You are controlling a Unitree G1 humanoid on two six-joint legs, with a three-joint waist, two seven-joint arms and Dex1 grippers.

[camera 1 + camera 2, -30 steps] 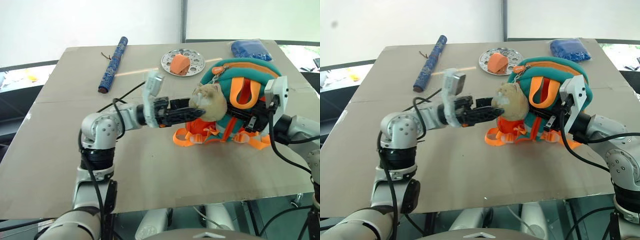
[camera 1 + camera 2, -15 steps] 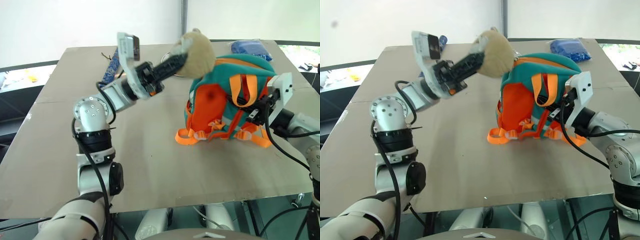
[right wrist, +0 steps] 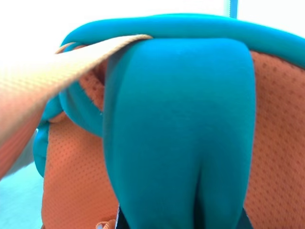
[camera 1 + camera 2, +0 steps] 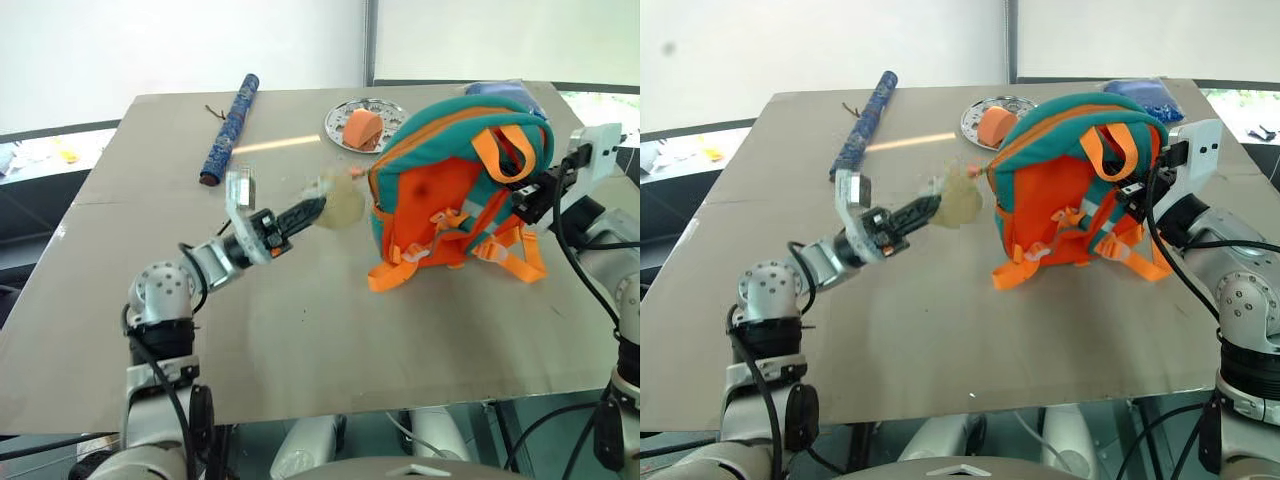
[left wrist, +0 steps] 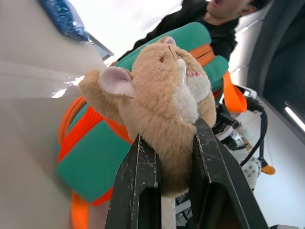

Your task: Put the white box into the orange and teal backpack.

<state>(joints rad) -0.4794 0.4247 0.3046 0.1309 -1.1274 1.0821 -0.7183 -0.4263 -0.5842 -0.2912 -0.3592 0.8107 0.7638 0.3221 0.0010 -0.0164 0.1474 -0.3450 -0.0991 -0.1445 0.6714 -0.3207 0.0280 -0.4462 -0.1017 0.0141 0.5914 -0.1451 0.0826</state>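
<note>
Backpack (image 4: 455, 190): the orange and teal backpack stands upright on the cardboard-covered table (image 4: 300, 330), toward its right side, orange strap side facing the camera, straps trailing onto the board.
Long axis: roughly vertical, leaning a little to the robot's right; the teal top arch points up and away, the base rests on the table.
Left gripper (image 5: 174, 138): its two black fingers are clamped on the beige plush hamster (image 5: 162, 105) that hangs from the backpack.
Right gripper (image 4: 530, 195): closed on a teal padded shoulder strap at the backpack's top right edge.
What changed: a second ago the backpack lay low with the plush in front of it and the left fingers closed on it; half a second ago the left arm had the plush lifted high above the bag; now the plush is pulled down and out to the left, level with the bag's upper left corner, and the bag has been stood up and turned.
Meaning for the task: judging by the two grips, the robot is pulling the bag taut between plush and strap, likely to work the zip or mouth open; the opening itself cannot be made out as open or shut.
White box: cannot be placed on the table.
Other items: blue patterned roll (image 4: 226, 128), metal plate (image 4: 345, 115) with an orange item (image 4: 360, 127), blue bag (image 4: 1145, 92) behind the backpack.
</note>
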